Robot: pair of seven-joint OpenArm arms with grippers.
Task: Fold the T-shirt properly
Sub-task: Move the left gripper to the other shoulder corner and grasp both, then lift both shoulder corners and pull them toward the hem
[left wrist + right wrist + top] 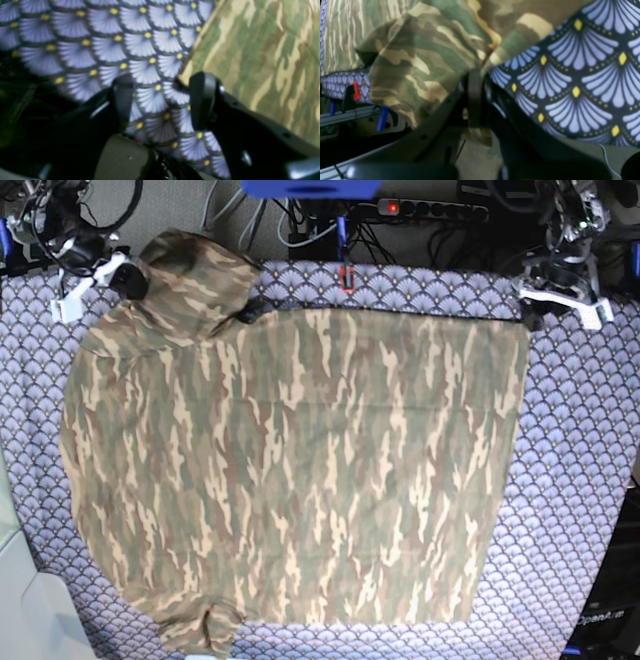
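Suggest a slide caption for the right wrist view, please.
Right gripper shut on the camouflage T-shirt above the tablecloth.

The right arm's jaws show in front of the T-shirt, seemingly pinched on blurred cloth.

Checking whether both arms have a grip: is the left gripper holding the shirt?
No. The left gripper is open over the tablecloth, with the T-shirt edge just beside one finger.

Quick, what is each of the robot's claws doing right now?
Left gripper: open, empty, beside the T-shirt edge.
Right gripper: shut on T-shirt cloth.
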